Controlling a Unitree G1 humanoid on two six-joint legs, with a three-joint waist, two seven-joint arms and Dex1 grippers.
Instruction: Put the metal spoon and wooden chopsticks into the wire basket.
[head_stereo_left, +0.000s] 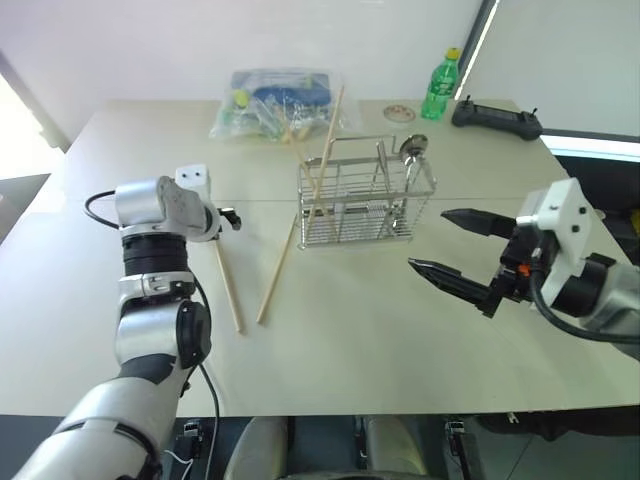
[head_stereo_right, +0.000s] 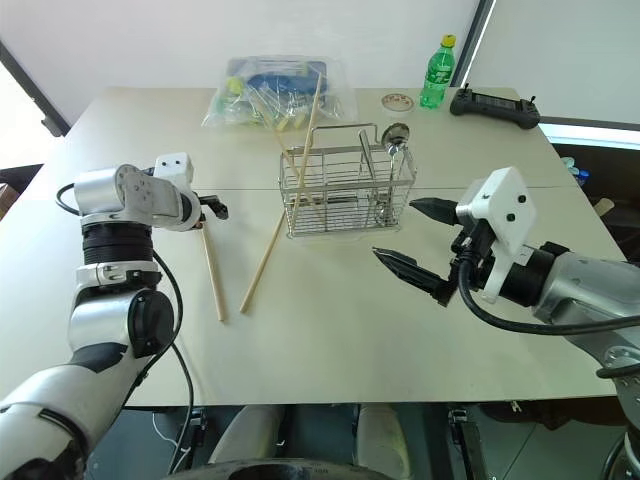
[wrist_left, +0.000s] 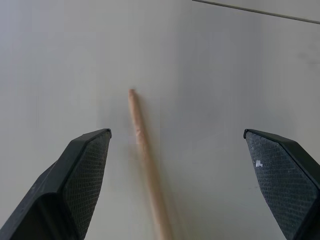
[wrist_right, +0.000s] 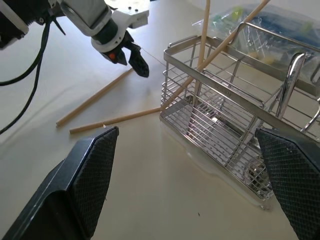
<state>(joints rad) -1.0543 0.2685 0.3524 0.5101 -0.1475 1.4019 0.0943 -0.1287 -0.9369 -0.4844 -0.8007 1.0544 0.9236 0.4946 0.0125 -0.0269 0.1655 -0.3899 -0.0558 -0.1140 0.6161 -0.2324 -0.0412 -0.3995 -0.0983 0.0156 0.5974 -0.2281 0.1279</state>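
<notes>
The table (head_stereo_left: 400, 350) is carrying everything, and the wire basket (head_stereo_left: 365, 205) is standing toward the middle of its far half. Two wooden chopsticks (head_stereo_left: 322, 150) are already leaning upright in the basket's left end, and the metal spoon (head_stereo_left: 411, 150) is standing in its right end, bowl up above the rim. So the spoon's part looks done. Two more chopsticks are lying flat on the table: one (head_stereo_left: 280, 262) running from the basket's near left corner toward the near edge, the other (head_stereo_left: 228, 287) just left of it. Those two seem to be what is left.

The left gripper (head_stereo_left: 228, 218) is hovering over the far end of the leftmost loose chopstick, jaws spread wide and holding nothing; the left wrist view is showing the stick's tip (wrist_left: 132, 95) lying between the fingers. The right gripper (head_stereo_left: 460, 250) is hanging right of the basket, jaws also wide apart and empty.

The lower ends of the basketed pieces are hard to make out behind the wire.
</notes>
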